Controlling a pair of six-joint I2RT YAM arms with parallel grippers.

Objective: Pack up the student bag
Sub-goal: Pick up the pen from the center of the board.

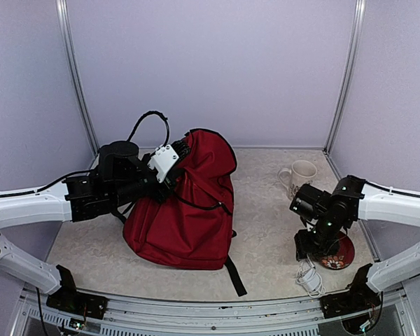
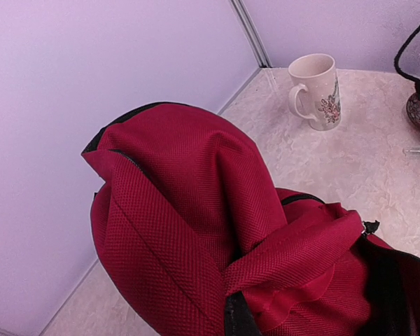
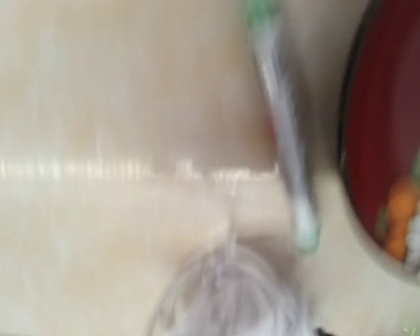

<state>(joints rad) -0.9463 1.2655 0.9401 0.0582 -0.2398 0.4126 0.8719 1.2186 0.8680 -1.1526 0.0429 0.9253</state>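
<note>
The student bag (image 1: 185,210), a large dark-red backpack, lies left of the table's middle with its top raised. My left gripper (image 1: 169,179) is shut on the fabric at the bag's top left. In the left wrist view the bag (image 2: 196,210) fills the lower middle of the frame, a fold of it pinched beside one of my black fingers (image 2: 238,319). My right gripper (image 1: 307,246) points down at the right, just above a coiled white cable (image 1: 309,278). The right wrist view is blurred and shows no fingers, only the cable (image 3: 231,297), a pen (image 3: 283,133) and a red plate (image 3: 395,140).
A white flowered mug (image 1: 299,176) stands at the back right, also in the left wrist view as the mug (image 2: 316,91). The red plate (image 1: 339,257) lies beside my right gripper. Black straps (image 1: 234,274) trail from the bag toward the near edge. Lilac walls enclose the table.
</note>
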